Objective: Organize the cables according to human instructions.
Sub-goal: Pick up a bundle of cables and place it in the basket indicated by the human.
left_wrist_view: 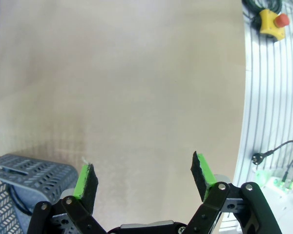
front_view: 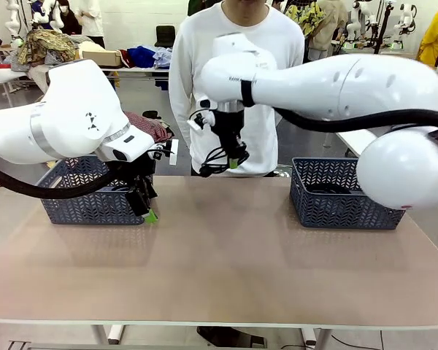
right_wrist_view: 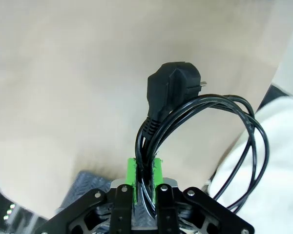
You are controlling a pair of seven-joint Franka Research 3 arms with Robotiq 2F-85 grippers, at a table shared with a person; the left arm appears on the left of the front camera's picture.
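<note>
I see my right gripper [right_wrist_view: 144,178] clamped on a coiled black cable [right_wrist_view: 205,126], held in the air above the table [front_view: 226,255] in front of the person [front_view: 237,58]. The loops and the plug [right_wrist_view: 173,90] hang out past the green pads [right_wrist_view: 131,171]. My left gripper [left_wrist_view: 144,178] stands wide open with nothing in it, raised beside the left basket [front_view: 87,200].

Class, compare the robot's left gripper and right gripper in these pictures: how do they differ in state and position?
The left gripper stands open and empty; the right gripper is shut on a coiled black cable. The left hangs beside the left basket; both are raised to about the same height above the table. Both have green pads.
</note>
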